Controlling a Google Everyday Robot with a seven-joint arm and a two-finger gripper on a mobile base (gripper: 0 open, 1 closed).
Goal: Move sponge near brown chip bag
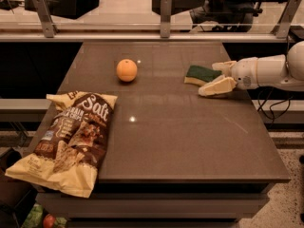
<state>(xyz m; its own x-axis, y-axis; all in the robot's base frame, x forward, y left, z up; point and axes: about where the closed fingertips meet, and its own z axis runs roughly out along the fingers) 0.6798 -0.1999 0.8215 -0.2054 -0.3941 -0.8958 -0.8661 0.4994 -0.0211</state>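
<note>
The worktop point(180, 137) is a dark brown rectangular slab and fills most of the view, with a rail on metal posts point(165, 11) running behind its far edge.

The bag point(71, 137) is the biggest item on it. It lies flat at the front left corner, with its dark brown centre and "Salt" lettering facing up. Its pale yellow lower end hangs past the front left edge of the worktop.

The white arm point(266, 72) reaches in from the right edge of the view, roughly level, over the far right part of the worktop.

At its tip the end effector point(207, 79) points left. Its two pale fingers are apart, one toward the far side and one toward the near side.

The sponge point(199, 73) lies flat on the worktop at the far right, green side up, with a sliver of yellow base showing along its near edge. Its right end sits in the mouth between the spread fingers. I cannot tell whether either finger touches it. It is well apart from the bag, across the worktop's diagonal.

The orange point(127, 70) rests on the far half, left of centre. It is well to the left of the sponge and beyond the top of the bag, touching neither.
</note>
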